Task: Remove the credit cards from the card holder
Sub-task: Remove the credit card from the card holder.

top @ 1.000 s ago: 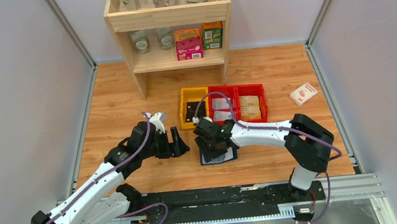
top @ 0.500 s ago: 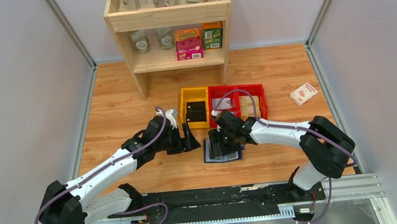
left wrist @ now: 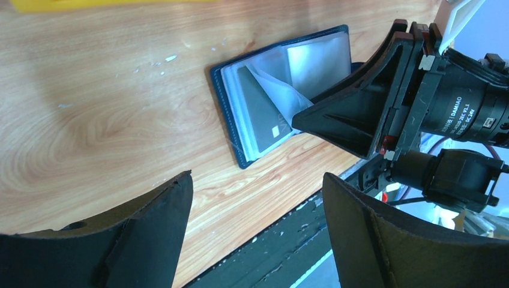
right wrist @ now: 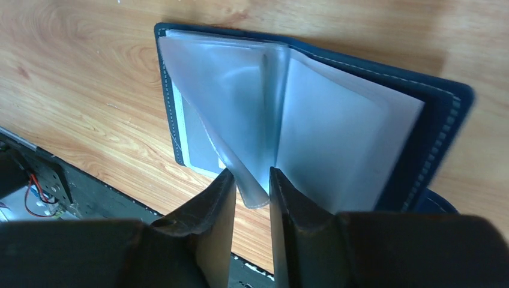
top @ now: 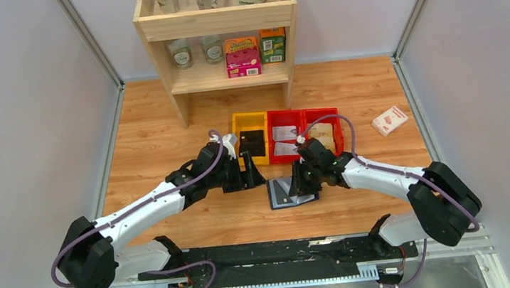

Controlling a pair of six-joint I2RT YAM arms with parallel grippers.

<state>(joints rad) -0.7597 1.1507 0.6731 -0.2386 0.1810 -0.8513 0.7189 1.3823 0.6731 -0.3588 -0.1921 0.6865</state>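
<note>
Card holder's [right wrist: 444, 120] clear sleeve [right wrist: 240, 102] between right gripper's [right wrist: 252, 192] 2 closing fingers [right wrist: 219, 207].

Bins [top: 302, 111] close behind card holder [top: 283, 197]

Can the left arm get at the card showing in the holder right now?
Probably yes: the left tool is open beside the card holder, and the right tool is closing on a sleeve raised off the card.
</note>
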